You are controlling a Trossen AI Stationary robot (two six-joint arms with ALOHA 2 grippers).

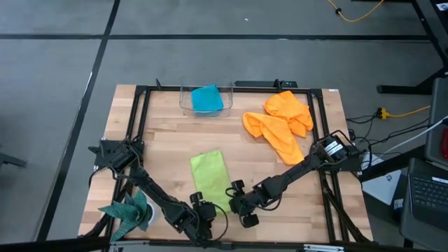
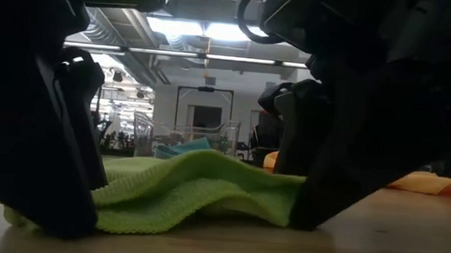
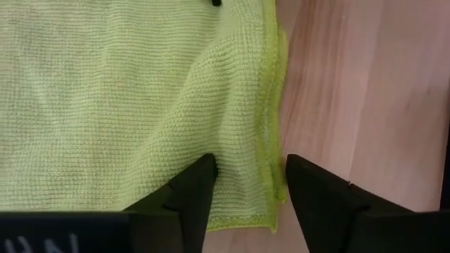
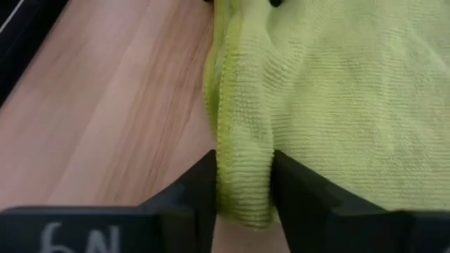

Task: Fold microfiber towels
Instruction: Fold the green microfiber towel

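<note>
A lime-green towel (image 1: 208, 178) lies lengthwise on the table's near middle, rumpled at its near end (image 2: 198, 188). My left gripper (image 1: 201, 212) is open at the towel's near left corner (image 3: 246, 190), its fingers down at the table on either side of the hem. My right gripper (image 1: 238, 203) is closing on the near right edge. A turquoise towel (image 1: 206, 99) sits in a clear bin at the far edge. Two orange towels (image 1: 280, 122) lie heaped at the far right. My left gripper comes from above with one finger (image 3: 190, 193) on the cloth and the other (image 3: 316, 197) just outside the hem. The corner strip (image 3: 249, 176) lies slack on the table between them, unpinched. My right gripper has a bunched fold of the towel's side edge (image 4: 242, 169) between its two fingers, near the near end. The fingers come from above, slanting down. The cloth is gathered into a ridge there, and the rest lies on the table.
A dark teal spiky-edged cloth (image 1: 129, 210) lies at the near left corner. The clear bin (image 1: 183, 98) stands at the far edge. A black frame (image 1: 140, 105) runs around the tabletop. Bare wood (image 1: 168, 136) shows between the green towel and the bin.
</note>
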